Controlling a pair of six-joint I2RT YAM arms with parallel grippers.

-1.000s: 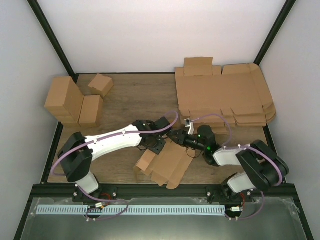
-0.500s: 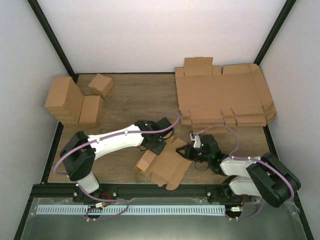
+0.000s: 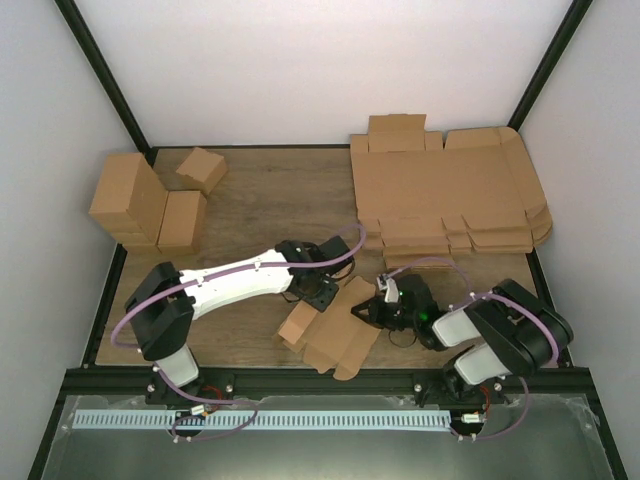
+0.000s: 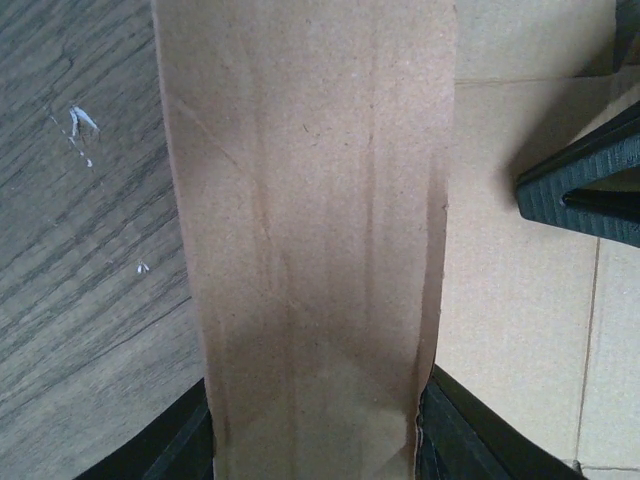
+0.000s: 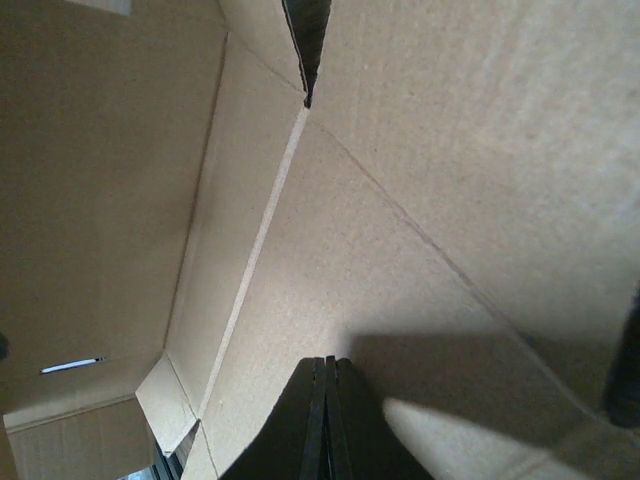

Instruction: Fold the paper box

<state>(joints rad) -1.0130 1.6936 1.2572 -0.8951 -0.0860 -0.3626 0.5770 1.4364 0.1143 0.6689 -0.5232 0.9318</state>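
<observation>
The paper box (image 3: pixel 335 328) lies part-folded near the front middle of the table, most panels flat and one narrow side (image 4: pixel 310 200) raised. My left gripper (image 3: pixel 318 290) is shut on that raised side, with a black finger (image 4: pixel 190 445) pressed on each edge of the strip. My right gripper (image 3: pixel 363 311) is shut with nothing between its fingers. Its joined tips (image 5: pixel 325 362) rest against a flat inner panel (image 5: pixel 400 250) beside a crease. In the left wrist view the right gripper (image 4: pixel 590 195) shows as a dark wedge on the panel to the right.
A thick pile of flat cardboard sheets (image 3: pixel 450 195) fills the back right. Folded brown boxes (image 3: pixel 130 200) stand at the back left, with a smaller one (image 3: pixel 200 170) behind them. Dark frame rails border the table.
My right gripper has shut and dropped from above the box's right edge onto its inner panel. The left gripper has kept its hold and shifted slightly right.
</observation>
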